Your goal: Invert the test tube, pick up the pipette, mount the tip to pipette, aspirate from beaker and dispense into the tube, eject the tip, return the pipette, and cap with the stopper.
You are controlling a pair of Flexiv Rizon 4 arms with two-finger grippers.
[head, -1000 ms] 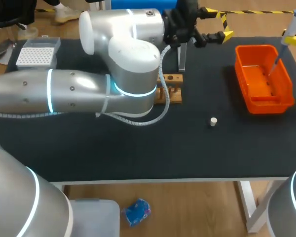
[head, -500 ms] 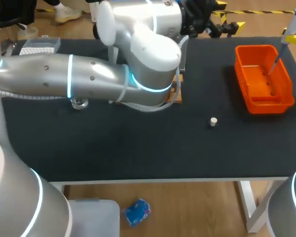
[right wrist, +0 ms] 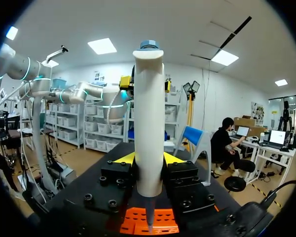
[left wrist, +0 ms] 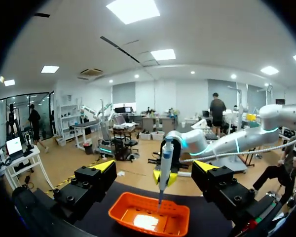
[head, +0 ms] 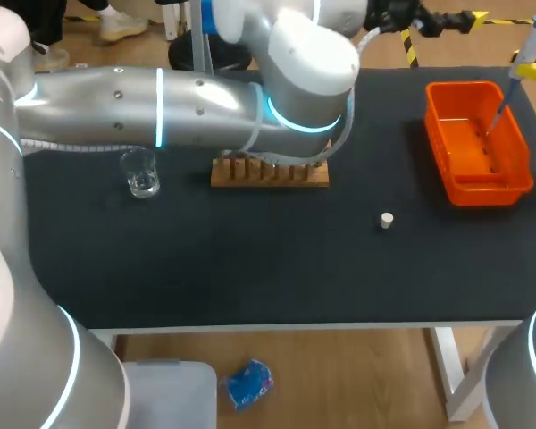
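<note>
Right gripper clamps the pipette upright, its tip pointing down over the orange bin. Left gripper hangs wide open and empty, facing the pipette.

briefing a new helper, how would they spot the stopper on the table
Start at the black table, at the orange bin on its right. Between that bin and the wooden rack, nearer the front edge, stands the stopper: a small white plug, alone on bare tabletop.
</note>
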